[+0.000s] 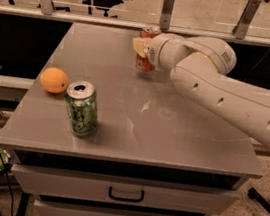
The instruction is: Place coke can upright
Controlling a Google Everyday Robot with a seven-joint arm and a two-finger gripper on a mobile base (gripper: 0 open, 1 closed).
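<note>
The coke can point(144, 63) is red-orange with a silver top and stands upright at the far middle of the grey table point(172, 131). Its bottom is at or just above the tabletop; I cannot tell if it touches. My gripper point(143, 48) is at the can's left side, its pale fingers point(139, 45) around the can's upper half, opening. The white arm point(218, 92) reaches in from the right.
A green patterned can point(82, 108) stands upright near the front left of the table. A round orange fruit point(54, 80) lies at the left edge. A drawer with a handle point(125, 195) is below the tabletop. Office chairs stand behind a rail at the back.
</note>
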